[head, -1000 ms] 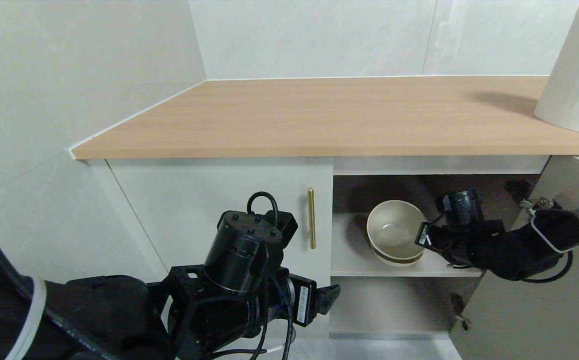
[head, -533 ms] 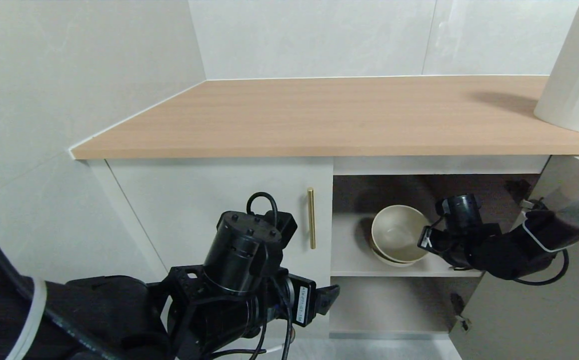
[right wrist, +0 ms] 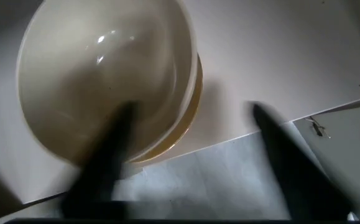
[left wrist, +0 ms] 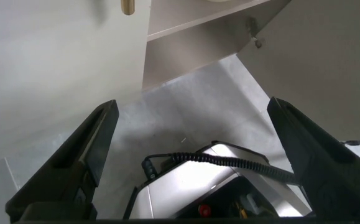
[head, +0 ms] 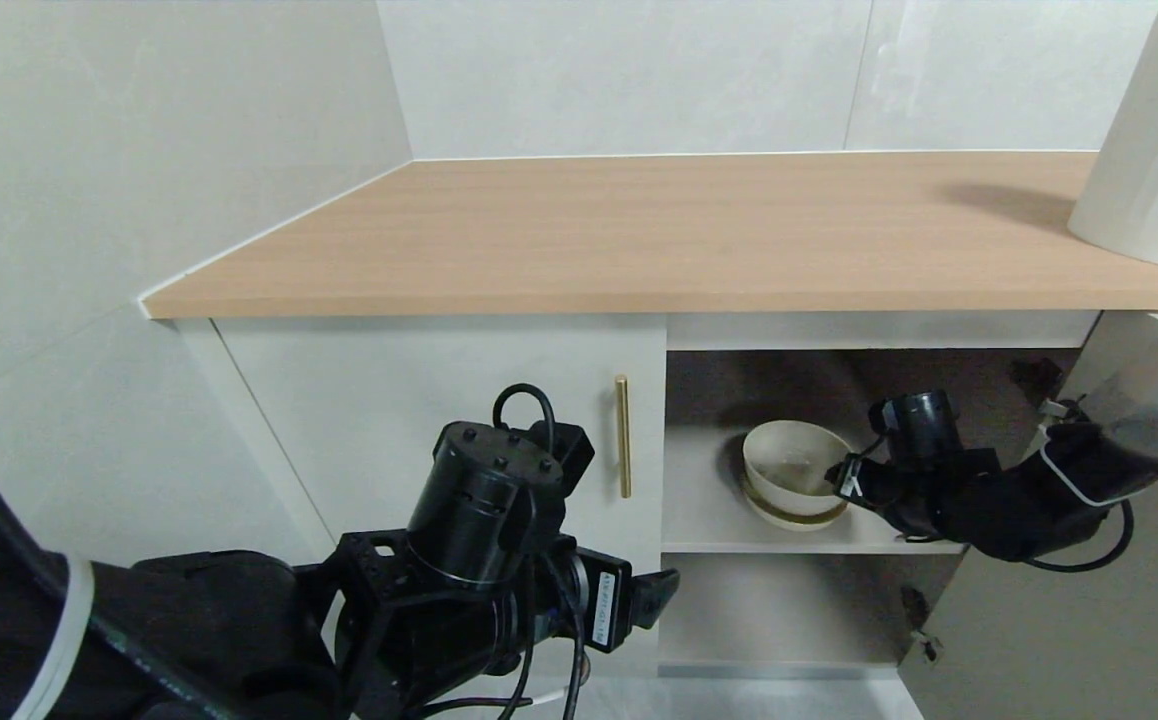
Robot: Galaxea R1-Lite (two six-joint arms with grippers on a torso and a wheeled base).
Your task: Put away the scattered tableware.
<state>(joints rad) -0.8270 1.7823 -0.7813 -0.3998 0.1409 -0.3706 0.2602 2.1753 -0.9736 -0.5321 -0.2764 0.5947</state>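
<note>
A cream bowl (head: 787, 462) rests on a second bowl with an olive band (head: 784, 512) on the middle shelf (head: 704, 520) of the open cabinet. My right gripper (head: 842, 482) is at the cream bowl's right rim. In the right wrist view the cream bowl (right wrist: 99, 74) lies between the spread fingers, and the right gripper (right wrist: 192, 115) is open, with one finger over the bowl and the other outside its rim. My left gripper (left wrist: 192, 121) hangs open and holds nothing, low in front of the closed left door.
The left door (head: 439, 400) is closed and has a brass handle (head: 623, 436). The right door (head: 1049, 620) stands swung open beside my right arm. A white lampshade (head: 1154, 150) sits at the right end of the wooden countertop (head: 639, 230). A lower shelf (head: 779, 610) lies underneath.
The cream bowl, tilted toward me a second ago, has come down nearly level onto the banded bowl. My right gripper has barely shifted. The left arm has not moved.
</note>
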